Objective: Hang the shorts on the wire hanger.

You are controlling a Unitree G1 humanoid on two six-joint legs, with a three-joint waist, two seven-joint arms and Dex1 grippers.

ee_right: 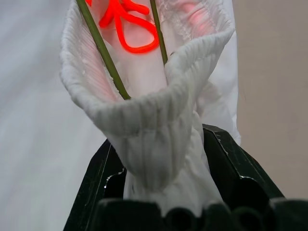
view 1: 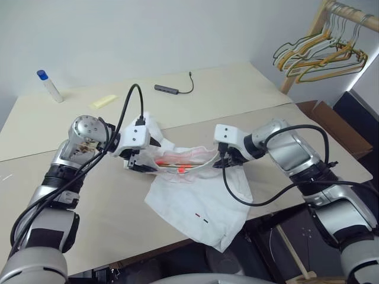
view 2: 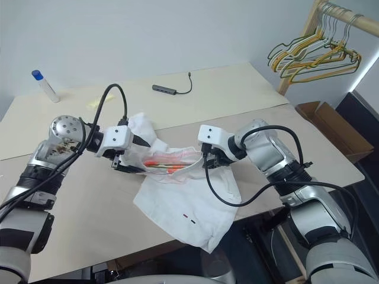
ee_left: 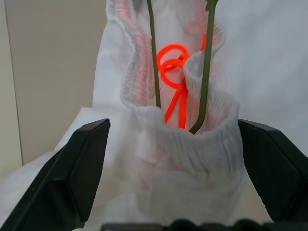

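The white shorts lie on the table, one leg drooping over its front edge. Their gathered waistband is stretched between my two grippers and shows pinkish trim and an orange-red drawstring. Two thin olive wires of the wire hanger run inside the waist opening, and the hanger also shows from the other end. My left gripper stands open, with one end of the waistband between its wide-spread fingers. My right gripper is open around the other end of the waistband.
A blue-capped bottle, a yellow pad and a grey hub with cable lie at the back of the table. A wooden rack with bunched hangers stands at the far right, with a cardboard box below it.
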